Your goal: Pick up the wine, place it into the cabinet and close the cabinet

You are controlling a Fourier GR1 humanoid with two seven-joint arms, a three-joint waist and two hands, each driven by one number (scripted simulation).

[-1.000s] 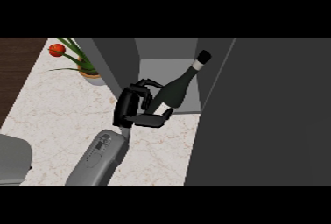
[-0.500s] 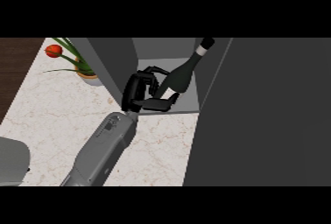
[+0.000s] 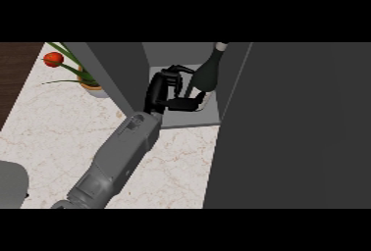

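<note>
A dark wine bottle point(image 3: 207, 73) stands tilted inside the open cabinet point(image 3: 190, 119), its neck leaning up and to the right against the door's edge. My left hand point(image 3: 161, 90) is shut on the bottle's lower body: the fingers curl over it from the far side and the thumb from the near side, hiding its base. The grey forearm runs down to the lower left. Whether the bottle rests on the cabinet floor I cannot tell. No right hand shows.
The cabinet's big dark door point(image 3: 297, 127) stands open and fills the right half of the view. A potted plant with a red flower point(image 3: 80, 73) stands just left of the cabinet's side wall. A grey shape point(image 3: 11, 184) sits at the lower left edge on the marble counter point(image 3: 58, 132).
My left hand has carried the bottle up and to the right, further into the cabinet's opening. The forearm has stretched further in.
</note>
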